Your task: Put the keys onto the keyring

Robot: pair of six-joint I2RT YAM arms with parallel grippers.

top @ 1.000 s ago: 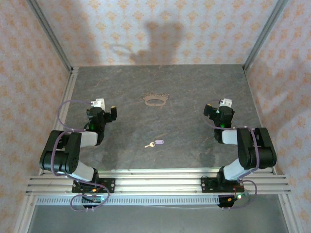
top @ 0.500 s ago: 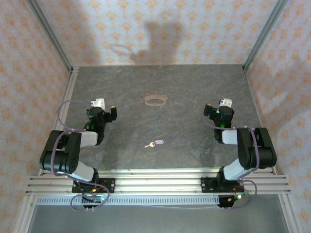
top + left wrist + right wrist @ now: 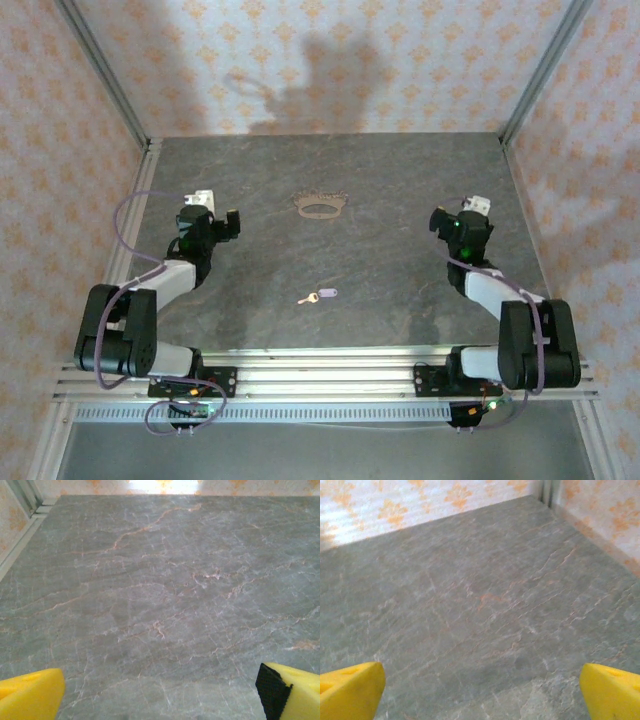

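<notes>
The keys (image 3: 321,295) are one tiny brass key with a lilac tag by its head, lying flat near the table's front middle. The keyring (image 3: 320,207), a thin tan oval with a crown-like fringe on its far side, lies farther back at centre. My left gripper (image 3: 214,215) hovers at the left, well apart from both, and is open. In the left wrist view its yellow fingertips (image 3: 31,694) stand wide over bare stone. My right gripper (image 3: 458,214) hangs open at the right, its yellow fingertips (image 3: 350,689) spread with nothing between them.
The grey marbled table (image 3: 380,260) is fenced by patterned walls and aluminium posts (image 3: 105,75) at the back corners. An aluminium rail (image 3: 320,378) runs along the near edge where both arm bases are bolted.
Both arms have risen slightly in their folded pose. The left gripper shifted slightly back; the right gripper moved right and back. Key and keyring have not moved.
</notes>
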